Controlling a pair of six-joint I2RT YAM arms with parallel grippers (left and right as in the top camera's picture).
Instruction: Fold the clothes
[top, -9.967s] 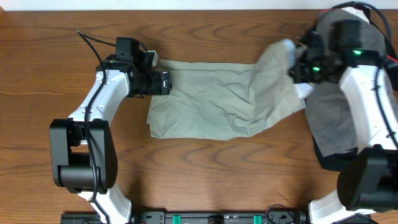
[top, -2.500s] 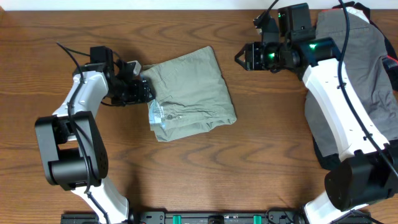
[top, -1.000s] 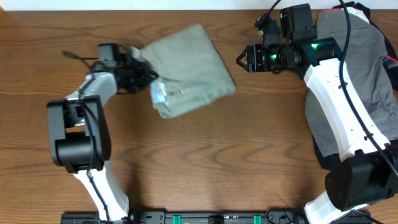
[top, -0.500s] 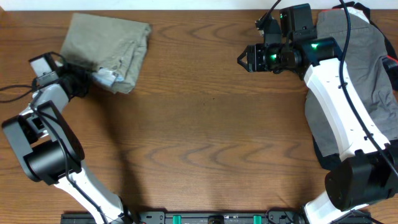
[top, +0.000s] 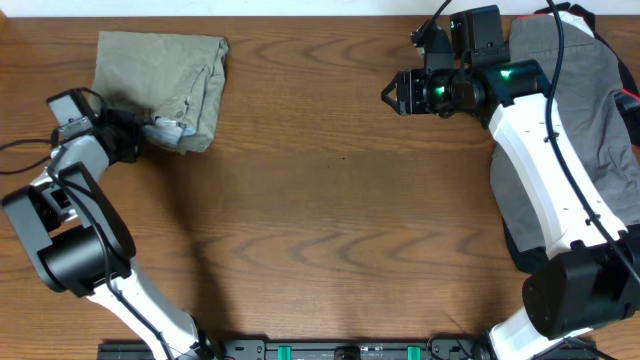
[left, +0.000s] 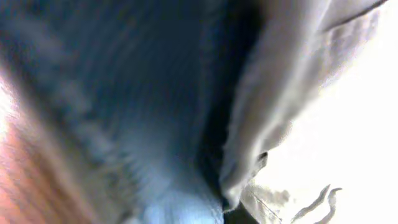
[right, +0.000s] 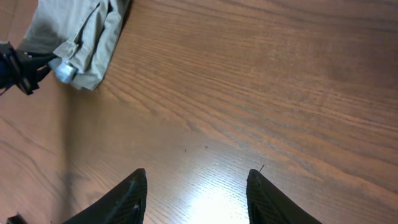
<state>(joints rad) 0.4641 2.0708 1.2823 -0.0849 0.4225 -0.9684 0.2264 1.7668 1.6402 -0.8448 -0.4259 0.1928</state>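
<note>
Well, the folded light khaki cotton shorts (top: 160, 75) lie at the far left corner of the brown wooden table (top: 330, 220), the left gripper (top: 140, 135) clamped on their near edge. The right gripper (top: 387, 97), fingers apart, hangs beside a dark grey garment (top: 610, 100).

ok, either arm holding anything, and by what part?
Left gripper pinches the folded shorts at their lower-left edge, by the whitish lining. Right gripper is open, empty.

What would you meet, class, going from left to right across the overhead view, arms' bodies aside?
First the folded light khaki cotton shorts, then the open black two-finger right gripper, then the crumpled dark grey garment.
</note>
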